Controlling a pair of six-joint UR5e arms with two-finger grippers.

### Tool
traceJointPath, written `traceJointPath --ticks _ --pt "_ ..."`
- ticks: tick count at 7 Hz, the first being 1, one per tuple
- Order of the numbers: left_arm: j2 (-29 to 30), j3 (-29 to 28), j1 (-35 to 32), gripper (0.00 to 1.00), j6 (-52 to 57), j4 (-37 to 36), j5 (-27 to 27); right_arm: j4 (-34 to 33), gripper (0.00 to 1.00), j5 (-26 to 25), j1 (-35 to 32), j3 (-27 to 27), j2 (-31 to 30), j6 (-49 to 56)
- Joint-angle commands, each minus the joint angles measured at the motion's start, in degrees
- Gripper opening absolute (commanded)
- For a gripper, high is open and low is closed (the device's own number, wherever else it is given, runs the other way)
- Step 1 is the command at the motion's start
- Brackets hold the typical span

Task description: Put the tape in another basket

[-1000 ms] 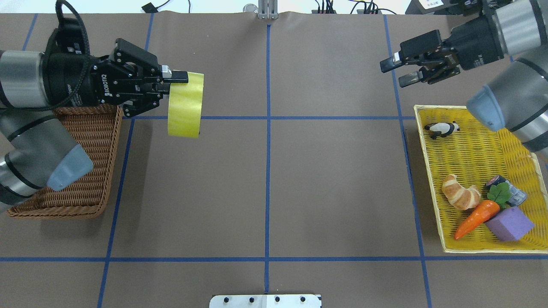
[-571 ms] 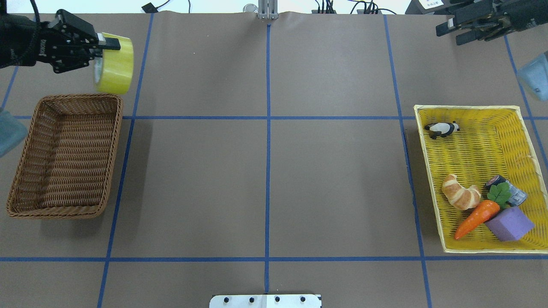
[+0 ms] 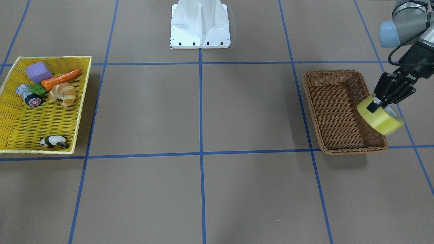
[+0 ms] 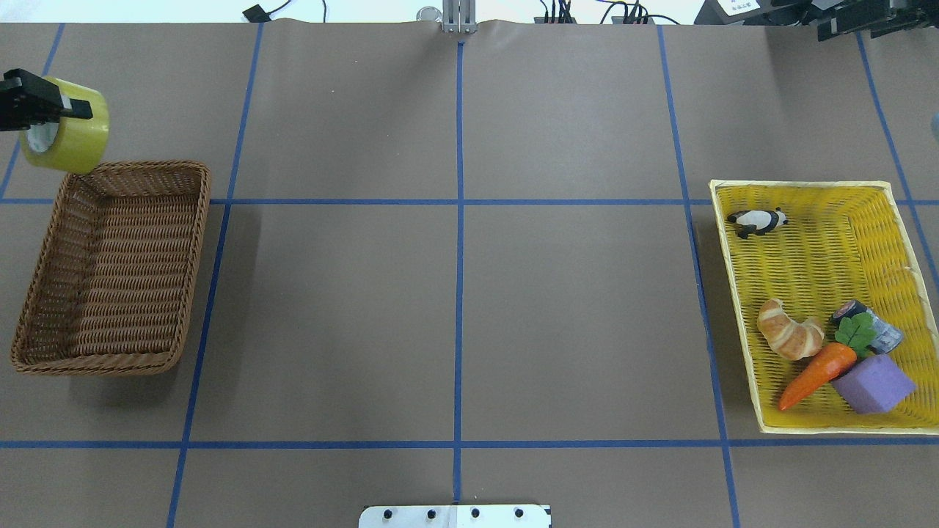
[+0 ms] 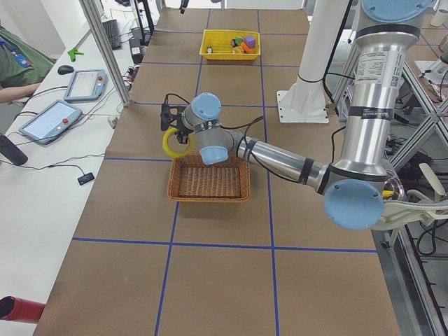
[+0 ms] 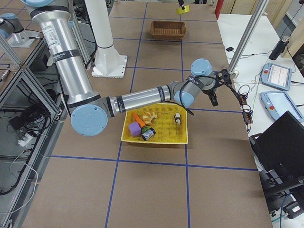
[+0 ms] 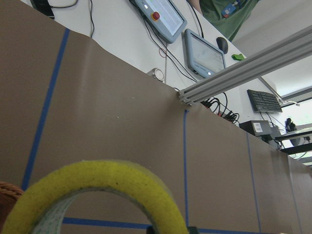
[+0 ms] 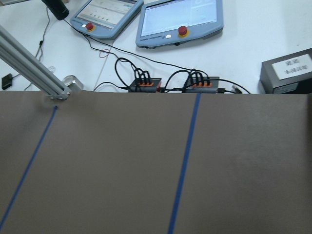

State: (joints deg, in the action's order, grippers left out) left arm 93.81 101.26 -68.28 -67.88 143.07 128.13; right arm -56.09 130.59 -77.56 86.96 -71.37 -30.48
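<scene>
My left gripper (image 4: 53, 111) is shut on the rim of the yellow tape (image 4: 70, 139), a wide translucent roll with a pale core. It holds the roll in the air over the far left corner of the brown wicker basket (image 4: 196, 220). In the front-facing view the tape (image 3: 380, 118) hangs from the gripper (image 3: 375, 103) over the basket's outer side rim (image 3: 369, 134). The left wrist view shows the tape's upper arc (image 7: 97, 178). The basket is empty inside. My right gripper (image 4: 851, 22) is open and empty at the table's far right corner.
A flat yellow woven tray (image 4: 733, 293) stands at the right side. It holds a toy panda (image 4: 757, 220), a croissant (image 4: 788, 337), a carrot (image 4: 814, 374), a purple block (image 4: 877, 383) and a silver cylinder (image 4: 880, 330). The robot's white base (image 3: 200, 23) stands at the near edge.
My left gripper has carried the tape left, from right of the basket to over its far left corner. My right arm has drawn back toward the far right corner.
</scene>
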Motion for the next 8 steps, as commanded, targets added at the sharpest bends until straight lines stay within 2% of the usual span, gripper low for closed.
traceJointPath --ticks 1,2,3,4,5,8 --pt "-2.49 0.51 2.35 0.00 5.91 -7.50 -0.16 -18.72 1.00 -1.04 -1.98 3.56 -0.44 15.57" --pt "-2.32 1.30 5.24 0.00 6.36 -11.90 -1.29 -27.23 1.00 -1.21 -1.90 5.48 -0.44 19.46" --pt "-2.49 3.13 8.40 0.00 8.27 -17.86 -5.48 -35.15 1.00 -2.78 -0.85 7.24 -0.27 23.50" --pt "-2.49 5.76 12.34 0.00 10.47 -27.14 -10.83 -39.84 1.00 -4.71 -0.84 7.78 0.34 27.98" --pt "-2.05 8.48 14.82 0.00 13.01 -35.24 -13.05 -42.15 1.00 -4.56 -0.84 8.48 0.26 28.11" --pt "-1.88 8.69 16.33 0.00 14.80 -37.16 -13.08 -42.70 1.00 -3.24 -0.84 9.19 -0.79 28.20"
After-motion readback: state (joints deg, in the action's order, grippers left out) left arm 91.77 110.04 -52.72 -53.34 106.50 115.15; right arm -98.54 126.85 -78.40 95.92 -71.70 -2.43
